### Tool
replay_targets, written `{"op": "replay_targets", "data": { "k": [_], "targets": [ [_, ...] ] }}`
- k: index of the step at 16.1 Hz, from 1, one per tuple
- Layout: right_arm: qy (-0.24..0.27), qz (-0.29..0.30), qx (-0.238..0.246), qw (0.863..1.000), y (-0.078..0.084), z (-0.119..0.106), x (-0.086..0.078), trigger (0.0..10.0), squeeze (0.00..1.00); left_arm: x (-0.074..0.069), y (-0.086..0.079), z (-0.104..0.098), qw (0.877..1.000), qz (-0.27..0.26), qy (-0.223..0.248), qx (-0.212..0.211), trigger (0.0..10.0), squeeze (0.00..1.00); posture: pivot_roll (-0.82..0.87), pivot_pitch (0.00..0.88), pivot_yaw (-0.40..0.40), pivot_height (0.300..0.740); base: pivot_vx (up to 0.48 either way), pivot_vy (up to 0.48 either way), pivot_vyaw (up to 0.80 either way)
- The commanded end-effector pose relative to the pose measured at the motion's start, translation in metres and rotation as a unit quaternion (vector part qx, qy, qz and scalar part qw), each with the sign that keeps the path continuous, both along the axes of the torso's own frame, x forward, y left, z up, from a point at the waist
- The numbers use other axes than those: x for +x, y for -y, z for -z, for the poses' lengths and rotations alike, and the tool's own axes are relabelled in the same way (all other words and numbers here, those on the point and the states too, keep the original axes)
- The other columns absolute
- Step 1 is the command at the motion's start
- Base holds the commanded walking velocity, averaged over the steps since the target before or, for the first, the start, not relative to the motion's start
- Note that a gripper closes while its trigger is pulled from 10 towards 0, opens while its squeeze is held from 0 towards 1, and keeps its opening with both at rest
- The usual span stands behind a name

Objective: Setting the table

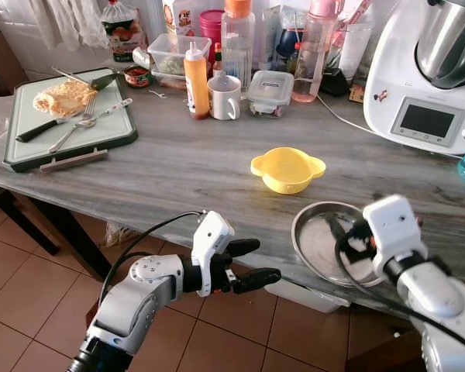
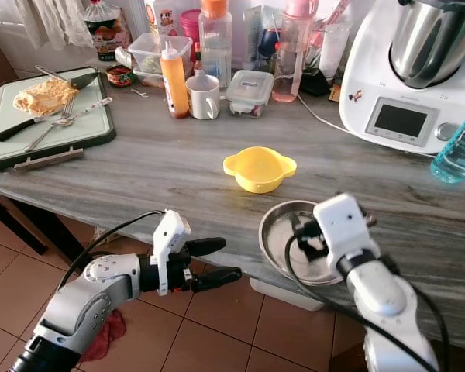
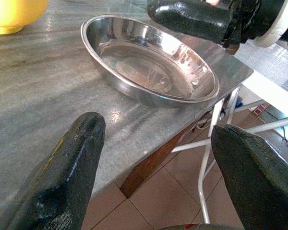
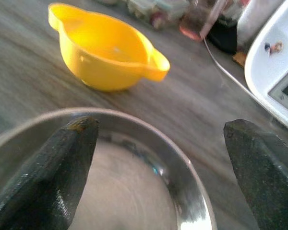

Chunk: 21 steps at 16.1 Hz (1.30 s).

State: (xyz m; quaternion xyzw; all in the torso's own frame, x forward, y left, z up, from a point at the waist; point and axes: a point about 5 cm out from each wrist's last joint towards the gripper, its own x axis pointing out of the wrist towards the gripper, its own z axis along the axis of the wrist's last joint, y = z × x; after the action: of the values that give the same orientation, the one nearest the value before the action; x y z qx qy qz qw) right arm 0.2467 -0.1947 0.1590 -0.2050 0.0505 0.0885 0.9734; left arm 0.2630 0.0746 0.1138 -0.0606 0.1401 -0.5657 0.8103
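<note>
While our left gripper (image 1: pixel 252 264) is waiting wide apart and empty just off the table (image 1: pixel 178 167) edge, at seven o'clock from the steel plate (image 1: pixel 318 244), we are hovering our right gripper (image 4: pixel 158 158) over that plate's near side, fingers spread wide and holding nothing. The plate is sitting at the near table edge, with the yellow bowl (image 1: pixel 287 169) just beyond at eleven o'clock. We are judging the step as picking up the plate; next we need to lower and pinch its rim. Far off at ten o'clock, the cutting board (image 1: pixel 66 116) is carrying a fork (image 1: pixel 89 122) and knife (image 1: pixel 40 129).

No text can be read — labels on the bottles (image 1: pixel 238 39) and the appliance screen (image 1: pixel 427 121) are too small.
</note>
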Motion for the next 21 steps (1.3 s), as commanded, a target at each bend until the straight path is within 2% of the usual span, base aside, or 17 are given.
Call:
{"op": "replay_targets", "data": {
  "k": [1,8,11,18,21],
  "targets": [
    [0.009,0.009,0.001,1.000,-0.001,-0.004,-0.004,10.0,1.00,0.001,0.001,0.000,1.000,0.006,0.005,0.007,10.0,0.00,0.01,0.083,0.011,0.740,0.000,0.000,0.00],
    [-0.015,0.032,-0.020,0.999,0.010,0.007,-0.014,10.0,1.00,0.002,0.001,0.000,1.000,0.008,0.007,0.007,10.0,0.00,0.00,0.086,0.013,0.740,0.000,0.000,0.00],
    [-0.045,0.042,-0.020,0.998,0.017,0.020,-0.016,10.0,1.00,0.002,0.001,0.000,1.000,0.009,0.007,0.007,10.0,0.00,0.00,0.088,0.013,0.740,0.000,0.000,0.00],
    [-0.060,0.061,-0.037,0.996,0.032,0.029,-0.013,10.0,1.00,0.004,-0.007,-0.004,1.000,0.015,0.007,0.014,10.0,0.00,0.02,0.112,0.014,0.740,0.000,0.000,0.00],
    [-0.059,0.070,-0.041,0.995,0.036,0.034,-0.008,10.0,1.00,0.003,-0.009,-0.004,1.000,0.020,0.008,0.018,10.0,0.00,0.02,0.092,0.020,0.740,0.000,0.000,0.00]
  ]
}}
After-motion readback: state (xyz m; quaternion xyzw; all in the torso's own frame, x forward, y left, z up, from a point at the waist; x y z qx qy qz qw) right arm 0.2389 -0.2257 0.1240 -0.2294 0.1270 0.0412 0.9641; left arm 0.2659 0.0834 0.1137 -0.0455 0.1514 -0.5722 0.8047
